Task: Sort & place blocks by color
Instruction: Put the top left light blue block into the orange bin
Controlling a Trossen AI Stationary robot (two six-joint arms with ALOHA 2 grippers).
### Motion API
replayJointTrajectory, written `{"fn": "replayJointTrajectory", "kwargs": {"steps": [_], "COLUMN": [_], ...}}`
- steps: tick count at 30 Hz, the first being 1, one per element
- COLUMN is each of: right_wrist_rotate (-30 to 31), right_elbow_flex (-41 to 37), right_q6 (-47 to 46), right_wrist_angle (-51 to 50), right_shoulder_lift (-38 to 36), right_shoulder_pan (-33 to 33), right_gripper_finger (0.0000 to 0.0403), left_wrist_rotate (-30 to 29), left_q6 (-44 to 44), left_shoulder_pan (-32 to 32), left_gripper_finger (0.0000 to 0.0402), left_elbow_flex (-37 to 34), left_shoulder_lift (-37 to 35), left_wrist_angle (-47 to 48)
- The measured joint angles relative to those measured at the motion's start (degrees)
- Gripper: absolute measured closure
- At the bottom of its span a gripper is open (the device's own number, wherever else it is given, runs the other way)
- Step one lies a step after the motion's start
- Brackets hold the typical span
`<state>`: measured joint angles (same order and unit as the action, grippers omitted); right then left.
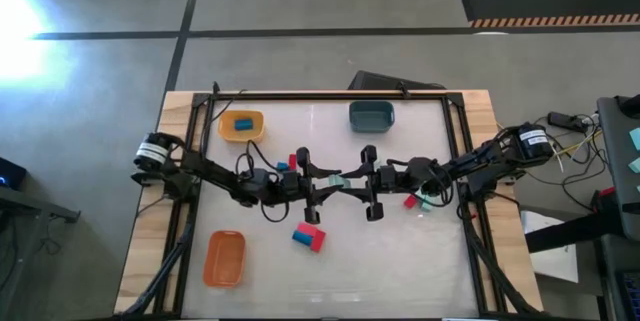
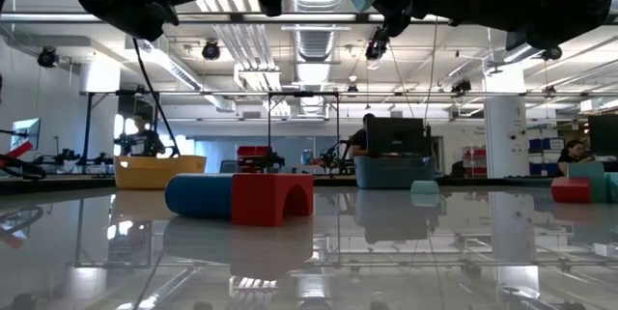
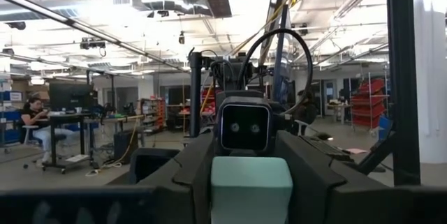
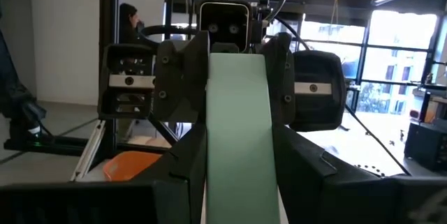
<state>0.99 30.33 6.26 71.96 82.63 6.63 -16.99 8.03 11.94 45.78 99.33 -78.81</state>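
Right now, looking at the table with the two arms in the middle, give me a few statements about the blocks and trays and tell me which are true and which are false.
1. Both grippers meet at one mint-green block. True: left gripper and right gripper each clamp an end.
2. The yellow tray holds a blue block. True.
3. The orange tray holds a red block. False: nothing shows in it.
4. The red block and blue block near the table's centre lie touching. True.
5. The teal-grey tray sits beside the orange tray. False: it stands at the far edge.

mint block (image 3: 250, 189) | lower end cut off by frame edge | jaws' tips hidden
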Motion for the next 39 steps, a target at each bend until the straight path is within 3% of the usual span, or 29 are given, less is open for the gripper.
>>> {"fn": "replayJointTrajectory", "kwargs": {"steps": [6, 13, 16, 20, 23, 26, 28, 33, 39], "right_wrist_rotate": [0.2, 3.1, 5.5, 8.5, 12.4, 14.6, 14.5, 14.2, 13.7], "right_elbow_flex": [-0.1, -0.1, -0.1, 0.1, 1.0, 2.0, 2.5, 2.3, 2.3], "right_q6": [-0.8, -2.3, -3.7, -4.2, -3.7, -3.3, -3.3, -3.7, -3.9], "right_wrist_angle": [-0.2, -1.6, -3.9, -13.7, -23.3, -32.0, -35.5, -39.1, -39.0], "right_shoulder_lift": [0.0, -0.3, -2.0, -6.5, -11.0, -15.4, -17.9, -21.3, -21.0], "right_shoulder_pan": [0.0, -0.1, 0.0, 0.0, 0.0, 0.0, 0.0, 0.0, 0.2], "right_gripper_finger": [0.0282, 0.0155, 0.0122, 0.01, 0.0097, 0.0101, 0.0105, 0.0114, 0.0114], "left_wrist_rotate": [-2.3, -8.6, -12.5, -13.2, -12.6, -3.9, 0.7, 12.8, 17.1], "left_q6": [-0.5, -3.8, -9.9, -27.3, -46.1, -72.0, -86.1, -105.7, -111.9], "left_shoulder_pan": [0.0, 0.2, 0.4, 1.4, 3.6, 7.0, 11.6, 19.8, 23.3], "left_gripper_finger": [0.0286, 0.0286, 0.0286, 0.0286, 0.0286, 0.0286, 0.0286, 0.0286, 0.0286], "left_elbow_flex": [0.1, -0.2, -0.2, 3.2, 9.4, 17.6, 20.3, 20.4, 18.7], "left_shoulder_lift": [-0.2, -2.0, -5.7, -13.6, -19.3, -21.2, -20.1, -18.3, -16.0], "left_wrist_angle": [2.7, 10.7, 22.2, 51.2, 84.3, 118.3, 135.0, 144.5, 144.1]}}
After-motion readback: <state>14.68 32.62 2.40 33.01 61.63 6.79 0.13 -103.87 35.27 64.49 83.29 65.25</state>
